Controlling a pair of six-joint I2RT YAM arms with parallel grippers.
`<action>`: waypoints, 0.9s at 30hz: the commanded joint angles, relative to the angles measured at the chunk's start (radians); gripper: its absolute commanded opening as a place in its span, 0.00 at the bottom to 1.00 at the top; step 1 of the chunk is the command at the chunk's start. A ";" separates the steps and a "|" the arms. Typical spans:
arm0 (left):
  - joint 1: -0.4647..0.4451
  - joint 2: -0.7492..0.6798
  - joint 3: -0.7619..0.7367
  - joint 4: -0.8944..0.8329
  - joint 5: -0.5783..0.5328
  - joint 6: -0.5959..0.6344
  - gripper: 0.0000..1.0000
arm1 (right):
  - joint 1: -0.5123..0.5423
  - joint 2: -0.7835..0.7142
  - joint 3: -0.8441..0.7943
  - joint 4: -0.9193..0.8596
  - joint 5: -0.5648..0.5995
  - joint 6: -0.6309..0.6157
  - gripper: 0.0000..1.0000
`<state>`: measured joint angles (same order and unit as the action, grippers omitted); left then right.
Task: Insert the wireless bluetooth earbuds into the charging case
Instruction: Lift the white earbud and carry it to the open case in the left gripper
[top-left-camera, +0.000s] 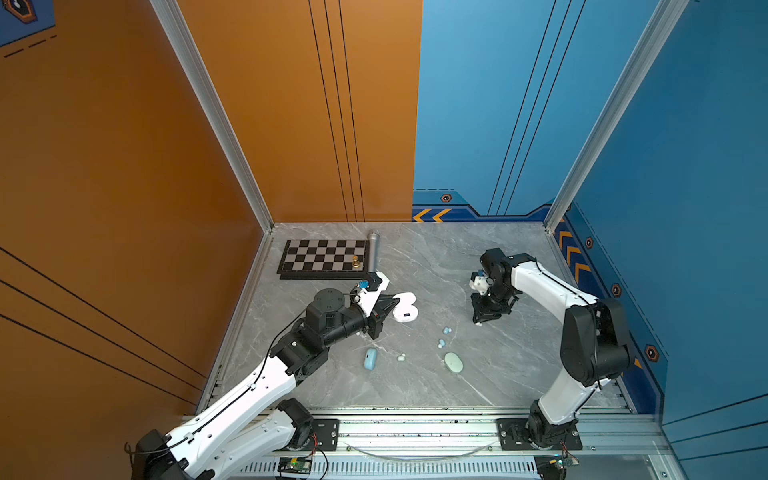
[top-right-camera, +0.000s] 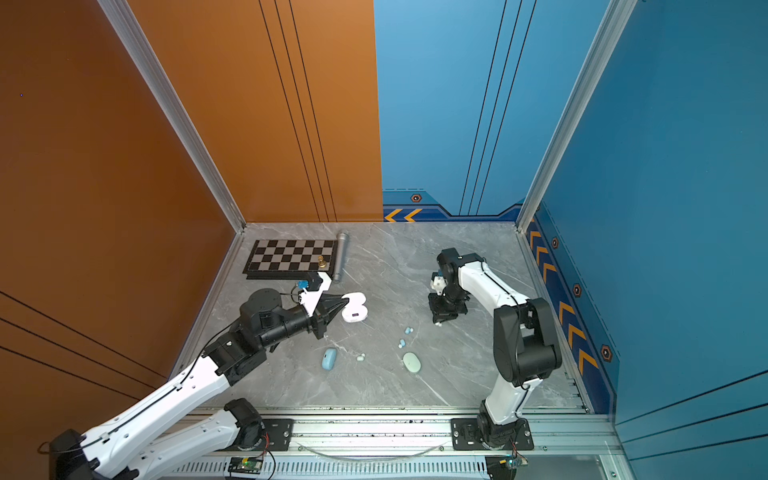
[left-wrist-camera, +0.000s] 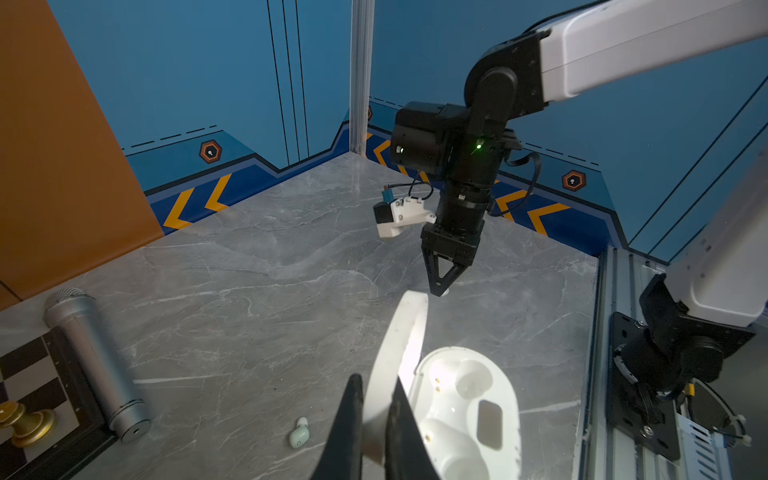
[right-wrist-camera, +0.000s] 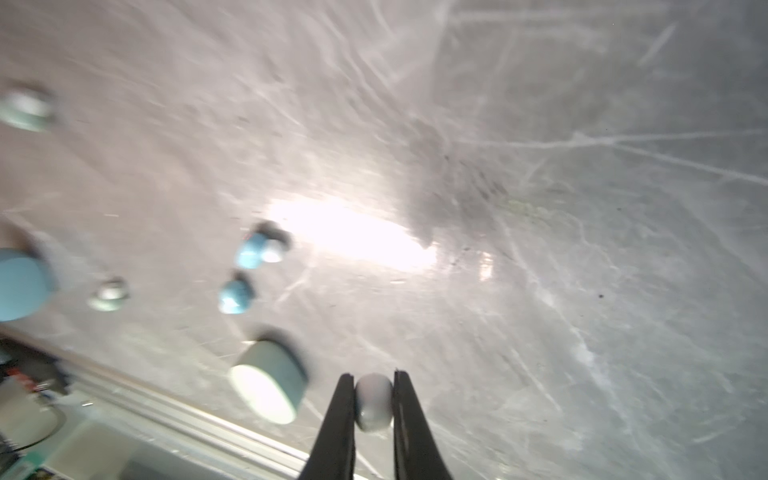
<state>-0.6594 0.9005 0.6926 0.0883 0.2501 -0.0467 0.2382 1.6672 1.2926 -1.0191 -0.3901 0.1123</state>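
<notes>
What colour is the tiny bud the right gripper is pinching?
White. The earbud shows best in the right wrist view, in the right gripper.

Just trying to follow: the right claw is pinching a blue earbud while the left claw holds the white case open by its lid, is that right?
Not quite. The earbud in the right gripper is white, not blue; the right wrist view shows it. The left gripper does hold the white case open by its lid.

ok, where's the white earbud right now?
The white earbud is pinched in the right claw. In a top view that claw sits right of centre, just up and right of the nearest pale blue earbud.
</notes>
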 joint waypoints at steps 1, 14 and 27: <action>0.010 0.025 -0.008 0.116 -0.049 -0.032 0.00 | -0.011 -0.078 0.044 0.004 -0.269 0.047 0.12; 0.008 0.120 0.048 0.205 -0.048 -0.036 0.00 | 0.085 -0.248 0.121 0.062 -0.649 0.124 0.13; 0.007 0.117 0.080 0.207 0.109 0.075 0.00 | 0.234 -0.290 0.218 0.074 -0.619 0.118 0.13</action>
<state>-0.6594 1.0252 0.7361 0.2707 0.2947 -0.0067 0.4427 1.4021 1.4750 -0.9565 -1.0206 0.2264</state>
